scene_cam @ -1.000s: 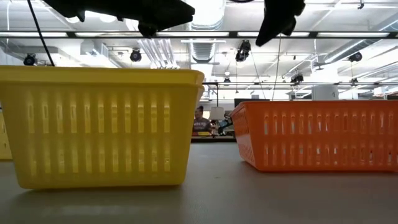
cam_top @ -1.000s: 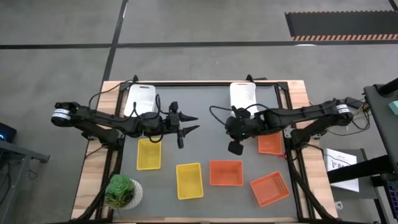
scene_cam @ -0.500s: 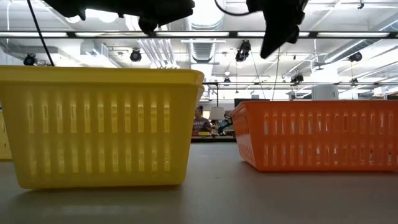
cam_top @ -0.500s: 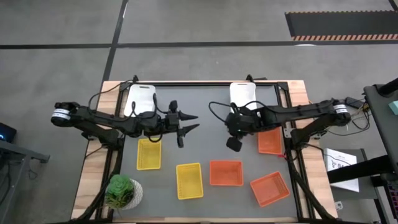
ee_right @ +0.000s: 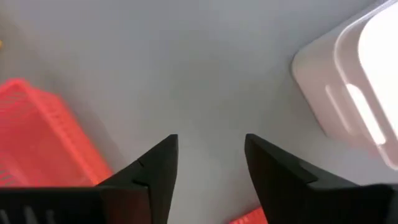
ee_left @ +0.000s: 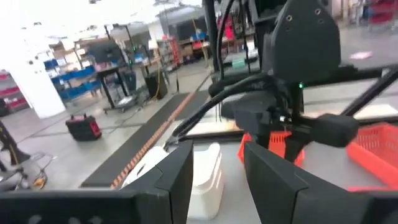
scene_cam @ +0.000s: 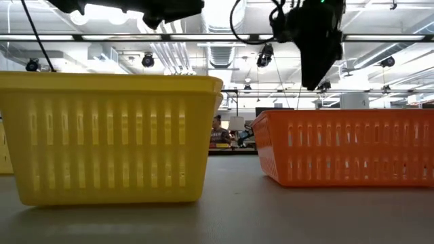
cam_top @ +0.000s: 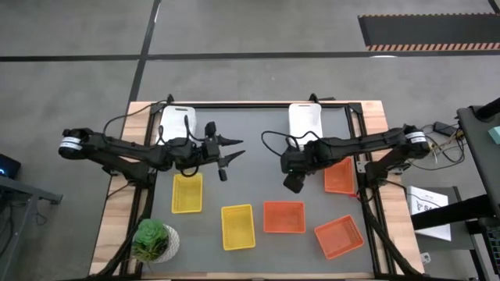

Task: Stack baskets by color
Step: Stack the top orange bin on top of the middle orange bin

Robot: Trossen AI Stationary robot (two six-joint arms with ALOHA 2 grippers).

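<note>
Since the earlier frame, the right hand (cam_top: 292, 183) has spread its fingers apart from shut and come down nearer the surface (cam_top: 258, 148), holding nothing; the left hand (cam_top: 231, 154) hovers with its fingers apart and empty, over bare surface just beyond the yellow baskets. Going by how things lie, the sorting looks only partly done. Nearest the front edge sit one yellow basket (cam_top: 238, 226), an orange basket (cam_top: 283, 217) and a tilted orange basket (cam_top: 339, 236), each apart from the others. A little farther back a second yellow basket (cam_top: 187, 193) lies on the left and a third orange basket (cam_top: 338, 177) lies by the right edge. At the far side are two white baskets, one on the left (cam_top: 176, 123) and one on the right (cam_top: 305, 121); whether either is already a stack I cannot tell. Yellow and orange are clearly still unstacked, and the whites remain well apart. A potted plant (cam_top: 152, 240) stands at the front left corner, near the yellow baskets, and could crowd a reach there. Beyond the surface, the low view shows a workshop room with ceiling lights.
</note>
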